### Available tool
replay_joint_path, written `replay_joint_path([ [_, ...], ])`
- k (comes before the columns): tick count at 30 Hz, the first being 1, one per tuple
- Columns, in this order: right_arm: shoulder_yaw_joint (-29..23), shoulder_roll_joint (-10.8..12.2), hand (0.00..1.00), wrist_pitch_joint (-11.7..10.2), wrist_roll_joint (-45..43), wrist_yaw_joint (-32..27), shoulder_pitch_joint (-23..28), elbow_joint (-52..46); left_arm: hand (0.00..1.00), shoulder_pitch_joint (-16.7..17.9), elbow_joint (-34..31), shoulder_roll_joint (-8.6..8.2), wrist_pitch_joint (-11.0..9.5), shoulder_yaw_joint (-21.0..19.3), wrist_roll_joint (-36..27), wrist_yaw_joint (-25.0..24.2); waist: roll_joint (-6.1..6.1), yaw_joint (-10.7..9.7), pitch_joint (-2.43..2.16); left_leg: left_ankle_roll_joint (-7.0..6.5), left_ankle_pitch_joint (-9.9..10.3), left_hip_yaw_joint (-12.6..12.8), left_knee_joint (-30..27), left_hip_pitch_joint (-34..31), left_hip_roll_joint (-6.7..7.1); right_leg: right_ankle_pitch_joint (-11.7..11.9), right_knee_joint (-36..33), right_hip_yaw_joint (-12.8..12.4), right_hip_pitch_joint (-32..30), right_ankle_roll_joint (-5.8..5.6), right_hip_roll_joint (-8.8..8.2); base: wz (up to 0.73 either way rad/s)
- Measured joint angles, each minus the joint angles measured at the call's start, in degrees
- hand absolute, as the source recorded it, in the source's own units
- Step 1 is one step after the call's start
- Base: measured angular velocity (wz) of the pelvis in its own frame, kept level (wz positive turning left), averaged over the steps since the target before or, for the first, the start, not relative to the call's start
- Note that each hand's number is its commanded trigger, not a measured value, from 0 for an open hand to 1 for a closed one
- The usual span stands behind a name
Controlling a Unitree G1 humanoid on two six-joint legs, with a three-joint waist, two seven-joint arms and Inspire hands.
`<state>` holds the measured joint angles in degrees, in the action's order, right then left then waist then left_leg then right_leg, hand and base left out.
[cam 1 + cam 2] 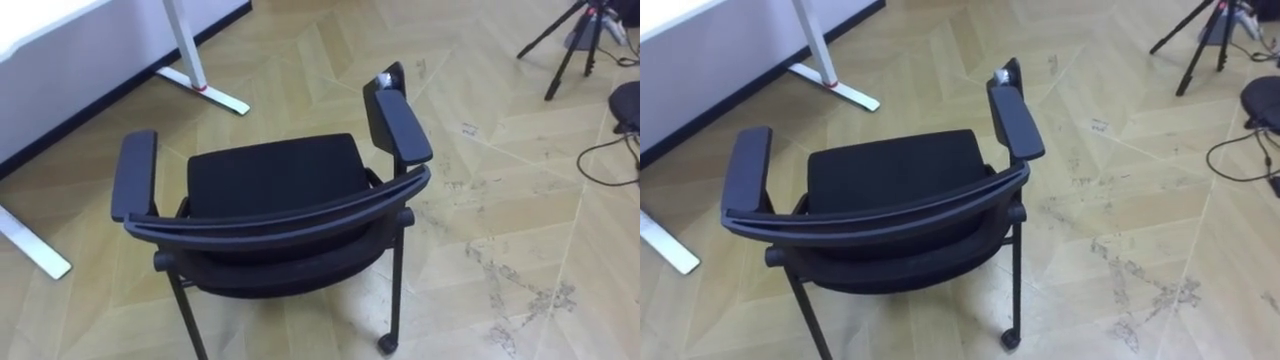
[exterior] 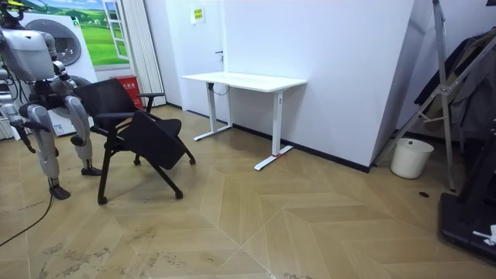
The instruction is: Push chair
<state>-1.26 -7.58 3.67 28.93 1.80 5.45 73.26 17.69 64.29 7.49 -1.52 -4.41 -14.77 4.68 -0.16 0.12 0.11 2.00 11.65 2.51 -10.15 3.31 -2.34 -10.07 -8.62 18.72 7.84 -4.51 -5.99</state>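
A black chair (image 1: 275, 175) with two padded armrests and a curved backrest (image 1: 290, 215) stands on the wooden floor right below me, its back toward me and its seat facing away. In the room view I stand close behind the chair (image 2: 147, 136), at the room view's left. A small castor (image 1: 387, 344) shows under its rear right leg.
A white desk (image 2: 244, 80) stands against the wall beyond the chair; its leg and foot (image 1: 205, 90) lie ahead to the left. Another white foot (image 1: 35, 250) is at the left edge. A tripod (image 1: 570, 40) and a dark cable (image 1: 610, 150) are at the right. A white bucket (image 2: 411, 157) stands by the wall.
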Motion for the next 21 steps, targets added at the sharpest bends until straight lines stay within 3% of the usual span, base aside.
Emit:
replay_joint_path([
  [3,0.02,0.04,0.0,0.05,0.05,-0.56,-0.21,0.15,0.0,1.34,0.55,-0.02,1.6,-0.01,0.89,0.16,0.07,1.28,0.03,-0.02,0.05,-1.77,-1.07,-0.93,0.09,0.0,0.0,1.66,0.48,0.0,0.0,0.3],
  [6,-0.01,-0.19,0.0,0.05,0.04,-0.8,-1.61,0.91,0.0,2.17,0.62,-0.23,2.78,-0.17,0.85,0.44,0.46,1.98,0.35,0.01,0.06,-3.48,-2.09,-1.77,0.27,-0.01,0.07,3.33,1.14,0.0,0.01,0.32],
  [8,0.02,-0.55,0.0,0.03,0.05,-0.57,-2.09,0.96,0.0,2.89,0.6,-0.32,2.91,-0.18,0.84,1.46,0.48,2.1,0.56,0.08,0.11,-4.47,-2.42,-1.89,0.52,-0.23,0.15,3.86,1.91,-0.27,-0.02,0.29],
  [11,0.11,-1.41,0.0,-0.09,0.21,-0.4,-2.17,1.0,0.0,3.3,0.27,-0.33,2.97,-0.19,0.86,2.95,0.86,2.74,0.5,0.09,0.12,-5.61,-3.46,-2.87,1.12,-0.95,0.87,4.5,2.33,0.14,-0.17,0.21],
  [16,-0.83,-1.95,0.0,-0.14,-0.39,-1.35,-2.08,2.01,0.0,4.1,-6.12,-0.3,2.96,-8.44,4.41,9.49,0.98,3.33,0.15,0.18,0.04,-6.46,-3.82,-3.77,1.23,-1.83,0.68,5.19,2.1,0.33,-0.13,0.16],
  [20,-2.19,-2.64,0.0,-1.35,-0.49,-1.98,-1.91,1.98,0.0,4.61,-13.31,-0.22,1.9,-11.42,6.96,13.91,0.9,4.73,-0.11,0.15,0.02,-6.46,-4.3,-3.76,1.66,-1.82,0.46,5.54,2.35,0.32,-0.42,0.07],
  [21,-2.17,-2.9,0.0,-1.87,-0.48,-2.02,-1.72,1.98,0.0,4.69,-15.2,-0.23,0.65,-11.24,8.47,15.12,1.0,4.94,-0.12,0.14,0.02,-6.46,-4.39,-3.68,1.84,-1.85,0.08,5.93,2.55,0.27,-0.6,0.29],
])
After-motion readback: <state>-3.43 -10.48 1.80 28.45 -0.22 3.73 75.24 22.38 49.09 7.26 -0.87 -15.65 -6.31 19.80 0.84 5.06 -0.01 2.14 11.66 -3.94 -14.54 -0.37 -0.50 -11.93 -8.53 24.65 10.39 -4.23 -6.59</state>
